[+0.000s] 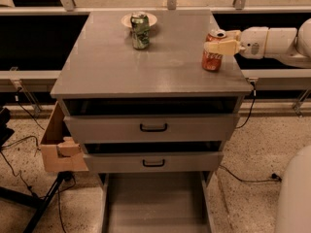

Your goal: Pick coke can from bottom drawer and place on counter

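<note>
The coke can (pixel 212 57), red-orange with a silver top, stands upright on the counter (pixel 146 69) near its right edge. My gripper (pixel 216 40) reaches in from the right on a white arm (pixel 272 41), and its pale fingers (pixel 221 46) sit on either side of the can's upper half, opening around it. The bottom drawer (pixel 155 203) is pulled out at the foot of the cabinet, and its flat grey floor shows nothing on it.
A green can (pixel 140 31) stands at the back of the counter in front of a small plate (pixel 127 19). Two handled drawers (pixel 153 127) (pixel 153 163) stand slightly open. A cardboard box (pixel 58 147) hangs at the cabinet's left. The white robot body (pixel 296 198) is at lower right.
</note>
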`<state>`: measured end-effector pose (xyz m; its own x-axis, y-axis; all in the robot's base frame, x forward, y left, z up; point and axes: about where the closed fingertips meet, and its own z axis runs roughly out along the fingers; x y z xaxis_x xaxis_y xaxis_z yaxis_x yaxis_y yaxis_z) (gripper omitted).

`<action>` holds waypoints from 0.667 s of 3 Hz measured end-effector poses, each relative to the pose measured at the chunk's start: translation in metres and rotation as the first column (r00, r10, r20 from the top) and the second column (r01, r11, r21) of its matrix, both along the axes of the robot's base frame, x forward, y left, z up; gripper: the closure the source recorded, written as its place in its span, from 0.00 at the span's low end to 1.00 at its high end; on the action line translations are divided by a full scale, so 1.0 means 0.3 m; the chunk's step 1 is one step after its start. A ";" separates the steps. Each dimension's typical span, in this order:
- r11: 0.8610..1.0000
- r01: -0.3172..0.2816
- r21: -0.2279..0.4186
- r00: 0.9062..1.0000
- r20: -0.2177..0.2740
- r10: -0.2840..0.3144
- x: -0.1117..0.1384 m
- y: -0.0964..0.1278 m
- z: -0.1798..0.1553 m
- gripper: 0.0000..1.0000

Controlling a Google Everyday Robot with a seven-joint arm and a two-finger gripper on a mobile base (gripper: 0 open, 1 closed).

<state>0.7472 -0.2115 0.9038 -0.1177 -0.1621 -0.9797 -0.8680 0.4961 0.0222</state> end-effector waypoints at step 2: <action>1.000 -0.005 0.001 1.000 -0.001 0.005 0.003 0.011 -0.002 0.00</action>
